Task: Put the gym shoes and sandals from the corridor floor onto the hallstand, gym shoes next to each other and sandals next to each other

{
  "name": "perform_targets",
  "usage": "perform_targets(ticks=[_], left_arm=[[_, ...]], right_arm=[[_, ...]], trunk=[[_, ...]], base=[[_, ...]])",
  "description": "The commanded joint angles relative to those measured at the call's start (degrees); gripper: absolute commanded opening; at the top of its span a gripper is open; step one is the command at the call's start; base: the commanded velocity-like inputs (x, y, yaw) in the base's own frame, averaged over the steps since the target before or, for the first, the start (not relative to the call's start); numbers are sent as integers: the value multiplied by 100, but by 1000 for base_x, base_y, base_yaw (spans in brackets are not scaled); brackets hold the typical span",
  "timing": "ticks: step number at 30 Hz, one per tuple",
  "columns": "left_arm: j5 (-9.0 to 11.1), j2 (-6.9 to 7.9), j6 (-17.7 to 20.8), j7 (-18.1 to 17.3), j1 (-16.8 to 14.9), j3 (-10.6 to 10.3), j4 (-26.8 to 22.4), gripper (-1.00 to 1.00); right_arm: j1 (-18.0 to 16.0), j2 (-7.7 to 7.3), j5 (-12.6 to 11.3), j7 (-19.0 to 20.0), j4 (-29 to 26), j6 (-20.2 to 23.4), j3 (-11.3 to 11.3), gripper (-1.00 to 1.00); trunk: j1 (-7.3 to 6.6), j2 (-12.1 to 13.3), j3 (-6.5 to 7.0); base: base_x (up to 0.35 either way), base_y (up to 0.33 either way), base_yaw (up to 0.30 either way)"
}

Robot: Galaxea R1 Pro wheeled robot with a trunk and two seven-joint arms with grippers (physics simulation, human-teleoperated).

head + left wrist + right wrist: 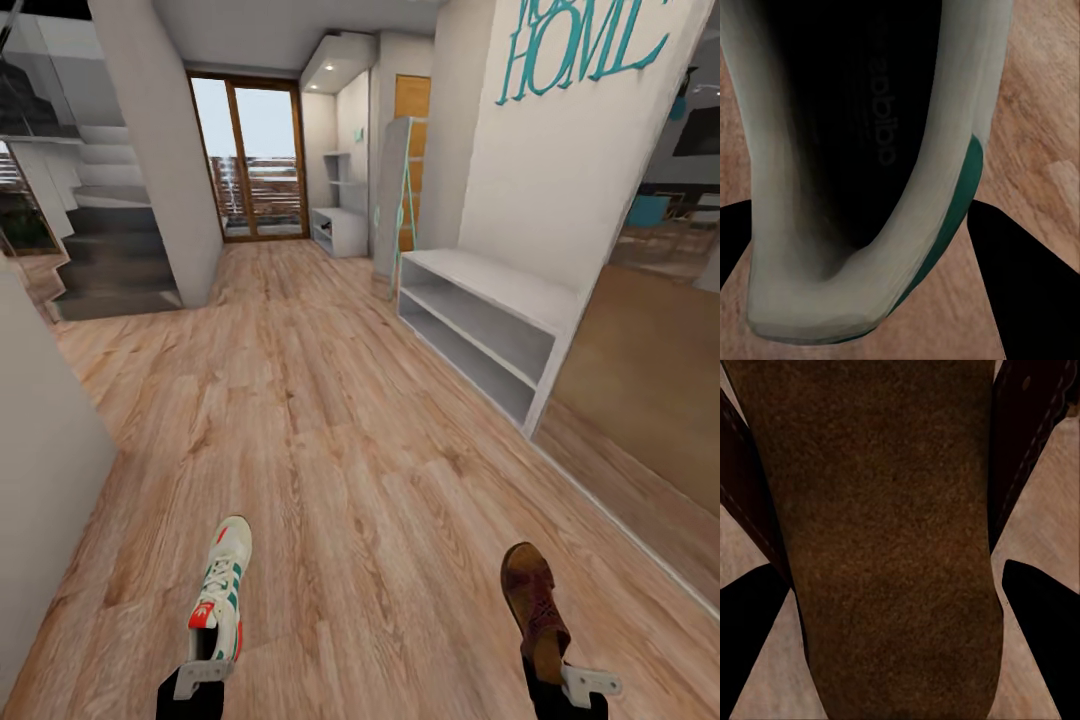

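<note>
The left gripper (203, 672) is clamped on the heel of a gym shoe (221, 590), toe pointing away from it; the right gripper (560, 675) looks closed on a sandal (533, 605) the same way, though the jaws are mostly hidden. Both seem light; the sneaker's collar is soft, the sandal stiffer. The hallstand (338, 228) stands far ahead of both

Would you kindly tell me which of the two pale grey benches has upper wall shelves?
The farther pale grey bench beside the glass door; the nearer two-shelf bench has none.
</note>
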Motion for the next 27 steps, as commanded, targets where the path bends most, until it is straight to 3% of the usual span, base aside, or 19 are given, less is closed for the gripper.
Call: perform_targets(ticks=[1,6,11,22,23,24,27], left_arm=[[-54,-4,-20,-44,-5,51,4,-100],[-51,-5,-22,-47,-5,51,6,-100],[-50,-5,-23,-48,-5,50,7,-100],[40,-6,-23,-42,28,50,6,-100],[65,-7,-23,-43,29,50,6,-100],[220,-6,-23,-42,57,51,5,-100],[250,-6,-23,-42,80,50,0,-100]], right_arm=[[-3,5,53,42,5,-68,-48,-100],[-2,13,52,50,375,-1055,-51,-100],[-4,14,51,56,697,-1554,-56,-100],[-4,14,52,61,784,-1702,-51,-100],[-5,12,51,61,782,-1703,-53,-100],[-5,-15,54,76,786,-1703,-50,-100],[-5,-9,52,78,785,-1703,-49,-100]], trunk=[[2,-2,-8],[2,-2,-25],[2,-2,-47],[2,-2,-53],[2,-2,-53],[2,-2,-53],[2,-2,-53]], base=[[301,-166,278],[301,-166,272],[301,-166,209],[301,-166,23],[301,-166,1],[306,-155,0],[318,-118,0]])
